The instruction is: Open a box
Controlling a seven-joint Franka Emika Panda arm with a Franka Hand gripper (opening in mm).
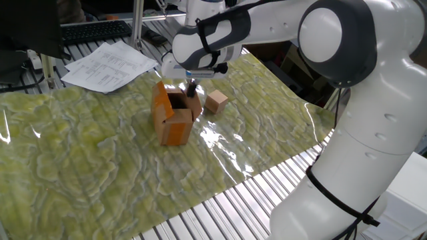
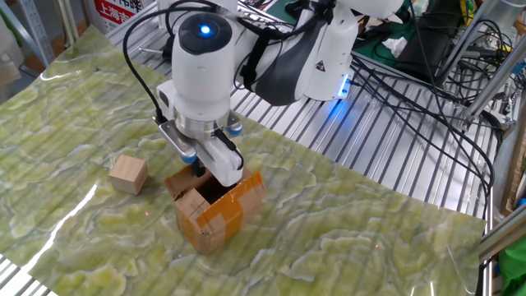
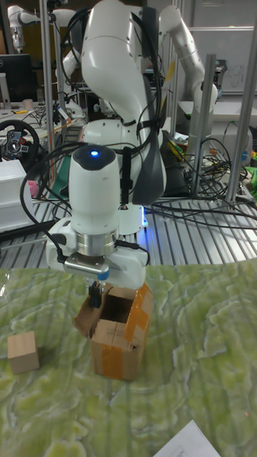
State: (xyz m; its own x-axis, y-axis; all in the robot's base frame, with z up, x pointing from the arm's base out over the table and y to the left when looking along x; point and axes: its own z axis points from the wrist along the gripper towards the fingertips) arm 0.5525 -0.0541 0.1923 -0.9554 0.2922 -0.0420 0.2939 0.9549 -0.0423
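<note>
The box (image 1: 172,121) (image 2: 219,213) (image 3: 118,343) stands upright on the green mat, orange-brown, its dark inside showing. One flap stands up on the side away from the cube. The flap on the cube side (image 2: 182,179) (image 3: 87,316) leans outward. My gripper (image 1: 191,87) (image 2: 200,169) (image 3: 96,290) hangs over the box's top edge on that side. Its thin dark fingers are together, and the tips touch the leaning flap at the opening's rim. Whether the flap is pinched between them is hidden.
A small plain tan cube (image 1: 215,101) (image 2: 129,174) (image 3: 23,352) lies on the mat a short way from the box. Papers (image 1: 107,65) and a keyboard (image 1: 93,30) sit at the mat's far edge. Cables (image 2: 411,74) cross the metal slats behind the arm.
</note>
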